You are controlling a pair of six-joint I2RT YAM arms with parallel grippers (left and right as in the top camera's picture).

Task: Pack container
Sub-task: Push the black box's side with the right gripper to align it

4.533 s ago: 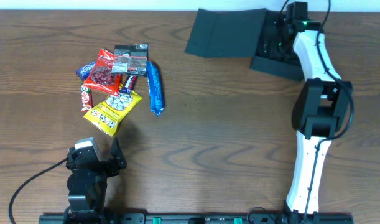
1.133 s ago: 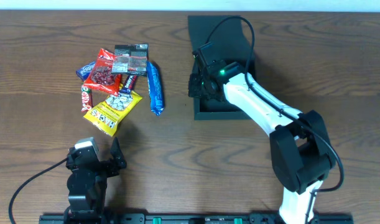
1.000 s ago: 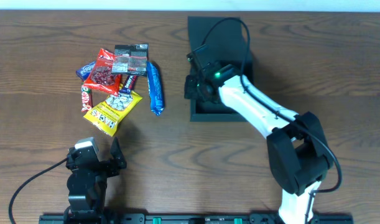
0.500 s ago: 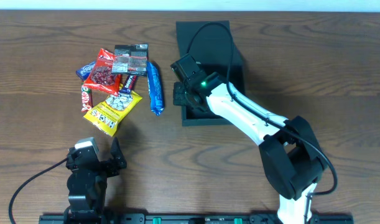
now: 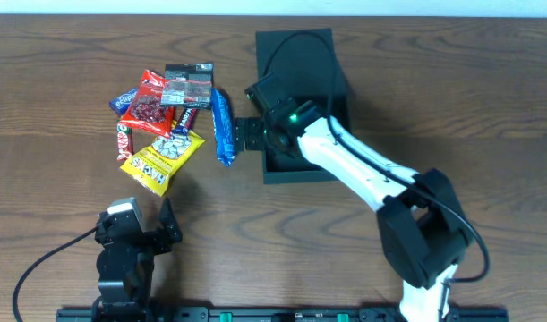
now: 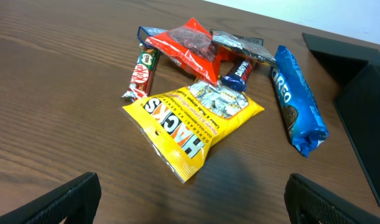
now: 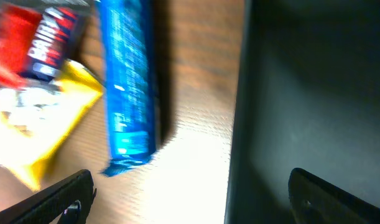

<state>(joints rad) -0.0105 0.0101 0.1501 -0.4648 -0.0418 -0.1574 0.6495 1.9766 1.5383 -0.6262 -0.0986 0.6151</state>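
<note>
The container (image 5: 320,63), a dark square box with its lid flap raised at the back, sits at the table's middle, just right of the snack pile. My right gripper (image 5: 260,136) is open and straddles the container's left wall (image 7: 239,130), one finger outside over the wood and one inside over the dark floor. It holds nothing. A blue packet (image 7: 129,93) lies just left of that wall. My left gripper (image 5: 139,234) rests open near the front left, facing the yellow bag (image 6: 190,121), with bare wood between its fingers.
The snack pile holds a red bag (image 5: 150,103), a yellow bag (image 5: 163,156), a blue Oreo packet (image 5: 222,125) and several small bars. The right arm (image 5: 371,174) stretches across the container's front right corner.
The right arm dragged the container from the far right to the middle beside the snacks. Its jaws, shut on the left wall before, now stand open. The left arm has not moved.
</note>
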